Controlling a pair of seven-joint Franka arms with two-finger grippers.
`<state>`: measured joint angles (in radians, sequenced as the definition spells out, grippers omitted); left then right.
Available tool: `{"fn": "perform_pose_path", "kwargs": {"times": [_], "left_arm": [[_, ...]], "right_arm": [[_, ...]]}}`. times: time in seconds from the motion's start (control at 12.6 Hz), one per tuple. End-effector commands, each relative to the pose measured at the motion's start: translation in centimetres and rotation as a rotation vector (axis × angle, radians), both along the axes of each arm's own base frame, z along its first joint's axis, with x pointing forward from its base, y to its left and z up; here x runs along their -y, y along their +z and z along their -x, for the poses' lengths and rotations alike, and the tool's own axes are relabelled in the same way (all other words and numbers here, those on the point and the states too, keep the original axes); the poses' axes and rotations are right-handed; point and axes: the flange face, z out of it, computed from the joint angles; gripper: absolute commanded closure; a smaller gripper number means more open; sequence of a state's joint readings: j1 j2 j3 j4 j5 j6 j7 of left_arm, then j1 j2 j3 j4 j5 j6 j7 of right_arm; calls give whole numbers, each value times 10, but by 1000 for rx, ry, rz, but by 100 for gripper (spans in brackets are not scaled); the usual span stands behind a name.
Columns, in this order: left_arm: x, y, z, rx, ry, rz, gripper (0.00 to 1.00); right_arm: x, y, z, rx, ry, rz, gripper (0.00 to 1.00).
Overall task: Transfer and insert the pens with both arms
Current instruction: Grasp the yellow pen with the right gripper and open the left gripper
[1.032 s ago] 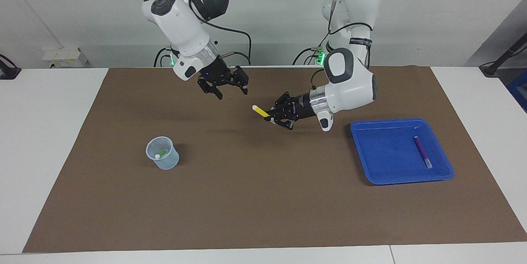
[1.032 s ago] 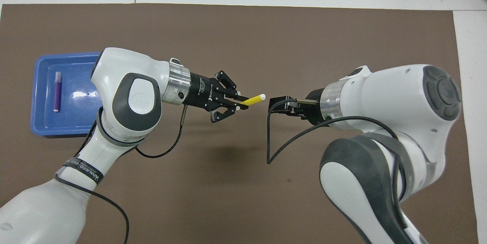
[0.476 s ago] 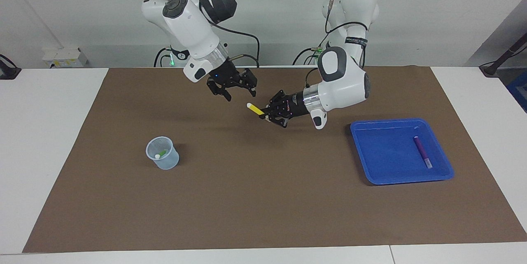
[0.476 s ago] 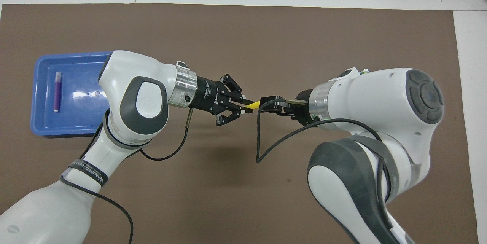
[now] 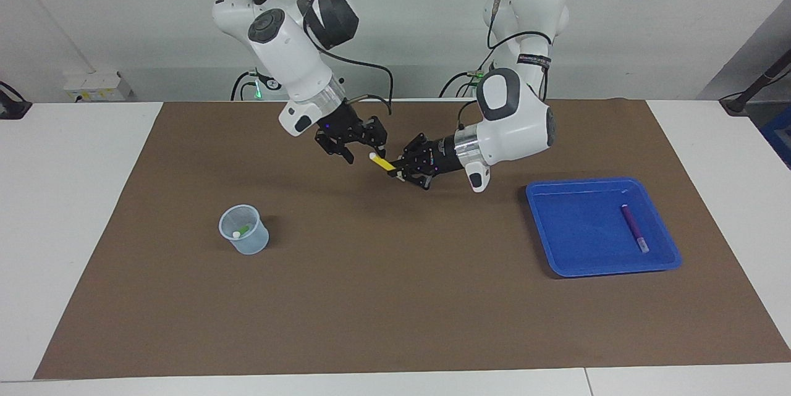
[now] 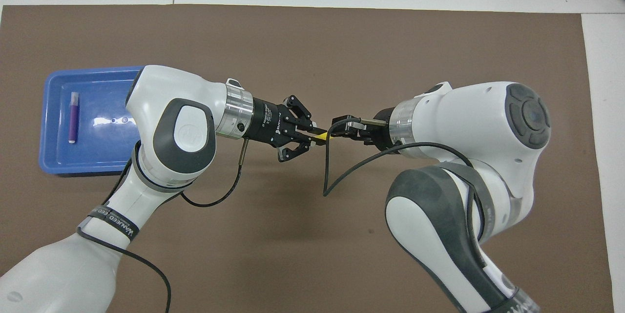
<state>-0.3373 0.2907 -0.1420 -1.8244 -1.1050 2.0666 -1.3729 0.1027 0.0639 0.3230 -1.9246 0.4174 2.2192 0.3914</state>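
My white table (image 5: 80,210) carries a brown mat (image 5: 395,297). On the mat I see a clear plastic cup (image 5: 245,238) at nine o'clock and a blue tray (image 5: 556,223) at three o'clock in the facing view.

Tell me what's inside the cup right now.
The cup holds the green pen, leaning with its pale end up. The cup's floor under the pen is hidden, and the overhead view does not show the cup.

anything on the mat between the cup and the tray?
Nothing: bare brown mat between cup and tray, clearest in the facing view.
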Motion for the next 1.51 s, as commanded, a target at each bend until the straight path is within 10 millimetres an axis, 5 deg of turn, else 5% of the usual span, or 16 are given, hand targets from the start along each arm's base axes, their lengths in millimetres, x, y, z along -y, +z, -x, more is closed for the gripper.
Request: {"fn": "perform_pose_path", "kwargs": {"times": [0.0, 1.19, 1.35, 1.43], "left_arm": [[0, 5, 10, -14, 14, 8, 100], [9, 6, 14, -8, 7, 4, 100], [9, 6, 15, -9, 5, 4, 100], [9, 6, 14, -7, 7, 5, 100]], "right_arm": [[-6, 4, -5, 3, -17, -32, 33], [-12, 7, -4, 10, -5, -36, 67], [-12, 7, -4, 9, -3, -35, 80], [-12, 7, -4, 8, -2, -35, 95]]}}
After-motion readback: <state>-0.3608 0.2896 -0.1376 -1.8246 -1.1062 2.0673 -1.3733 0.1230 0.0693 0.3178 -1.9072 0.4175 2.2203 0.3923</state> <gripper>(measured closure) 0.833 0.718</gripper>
